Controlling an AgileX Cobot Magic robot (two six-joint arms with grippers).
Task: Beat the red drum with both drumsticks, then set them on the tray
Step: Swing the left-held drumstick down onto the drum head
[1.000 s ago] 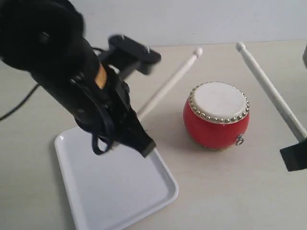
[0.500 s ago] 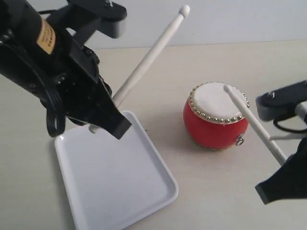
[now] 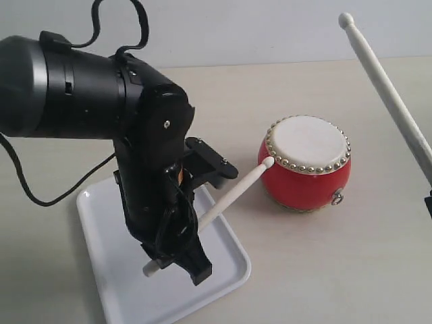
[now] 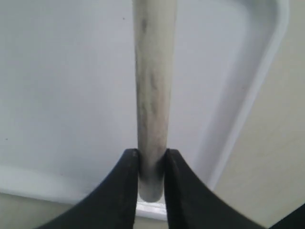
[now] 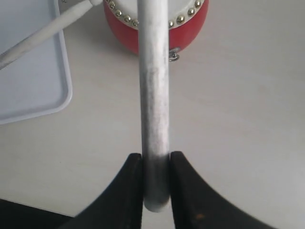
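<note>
The pale, wood-grained counter (image 3: pixel 337 270) carries two things. The white tray (image 3: pixel 115 277) lies flat on it. The red drum (image 3: pixel 304 182) stands upright just beside the tray, nearer the counter's far edge and not touching it.

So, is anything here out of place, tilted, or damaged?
Nothing serious. The glossy red barrel drum stands upright beside the flat white plastic tray. Only oddity: grey smudges on both pale wooden drumsticks, just beyond the left end effector and right end effector clamping them; it looks like wear, not breakage.
</note>
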